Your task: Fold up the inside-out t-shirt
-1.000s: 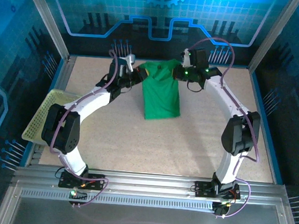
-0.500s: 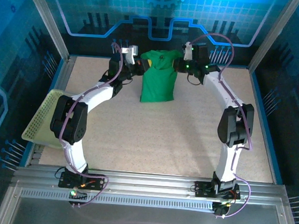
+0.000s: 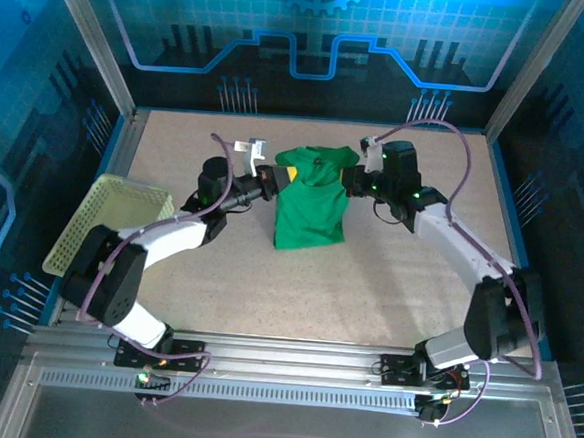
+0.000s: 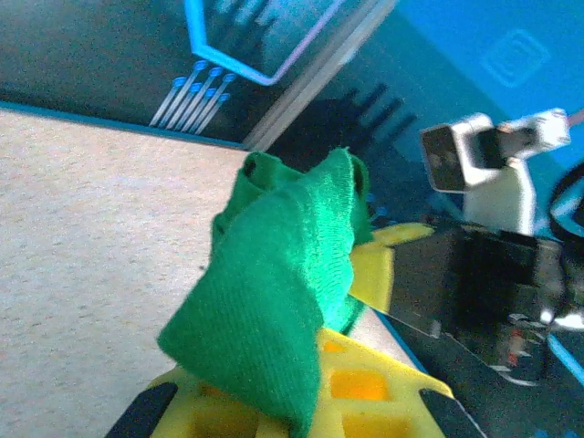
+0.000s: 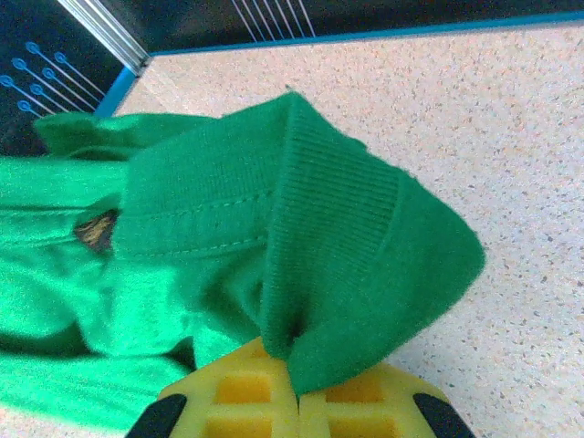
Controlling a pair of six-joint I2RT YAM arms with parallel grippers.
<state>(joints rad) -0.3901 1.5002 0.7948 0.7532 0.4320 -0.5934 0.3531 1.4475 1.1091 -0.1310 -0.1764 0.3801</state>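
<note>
The shirt [image 3: 311, 210] sits mid-table [image 3: 267, 287], its top edge lifted by the left gripper [image 3: 278, 175] and right gripper [image 3: 349, 181], each clamped on a corner, so folding seems barely begun, with flattening and every fold left.

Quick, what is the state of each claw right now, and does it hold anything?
Left claw: closed, gripping the t-shirt.
Right claw: closed, gripping the same t-shirt at its other top corner.
</note>
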